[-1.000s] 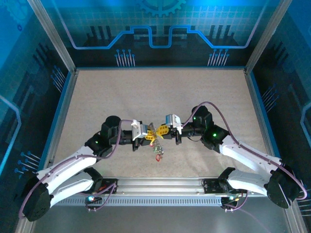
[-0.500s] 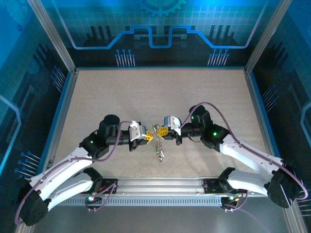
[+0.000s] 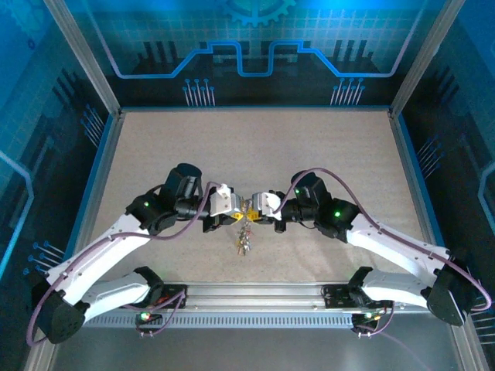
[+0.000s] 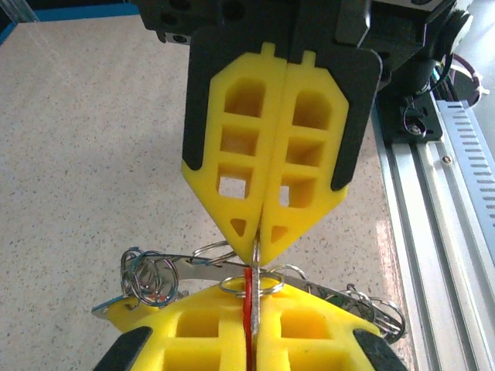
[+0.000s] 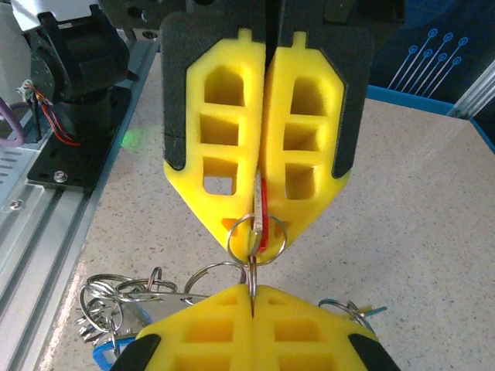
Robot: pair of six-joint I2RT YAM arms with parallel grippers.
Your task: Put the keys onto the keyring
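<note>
Above the middle of the worktop (image 3: 255, 147), the left gripper (image 4: 249, 303) and right gripper (image 5: 253, 292) meet tip to tip. Both jaws are pinched closed, the left on a red-tagged key (image 5: 262, 205), the right on what seems to be the keyring (image 4: 203, 268), seen edge-on. Threading looks to be in hand. Next, the key's small split ring (image 5: 256, 238) must slide on without slipping. The hanging keys (image 3: 244, 238) blur together.

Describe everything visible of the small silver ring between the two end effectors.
The small silver ring is a thin round loop of shiny wire, seemingly steel. It is off the table, at the tips of the shut left end effector, against a red tag pinched there. From its lower edge a thin metal piece runs into the shut right end effector.
</note>
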